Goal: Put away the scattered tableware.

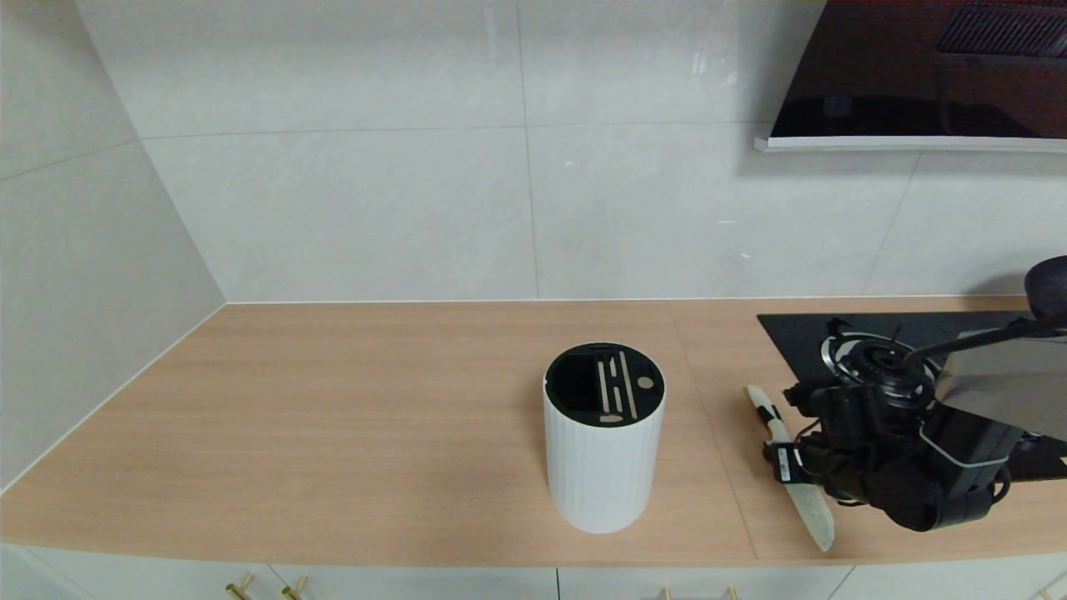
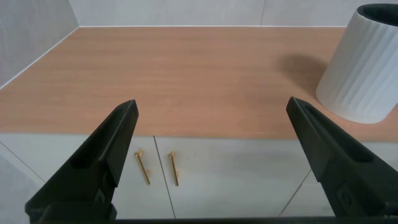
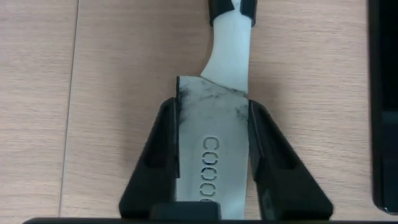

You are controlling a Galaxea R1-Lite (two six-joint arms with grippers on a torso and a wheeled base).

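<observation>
A white ribbed holder [image 1: 604,442] with a black slotted top stands near the middle of the wooden counter [image 1: 375,417]; its side also appears in the left wrist view [image 2: 364,62]. To its right a knife [image 1: 815,504] with a white blade and a black-banded handle lies flat on the counter. My right gripper [image 1: 793,463] is down over the knife's middle. In the right wrist view the fingers [image 3: 166,130] press against both edges of the blade [image 3: 214,143]. My left gripper [image 2: 211,109] hangs open, holding nothing, off the counter's front edge, left of the holder.
A black hob [image 1: 792,333] with a gas burner [image 1: 867,358] lies at the back right, just behind the knife. A dark range hood [image 1: 917,75] hangs above it. Cabinet doors with brass handles [image 2: 143,168] sit below the counter's front edge. Tiled walls close the back and left.
</observation>
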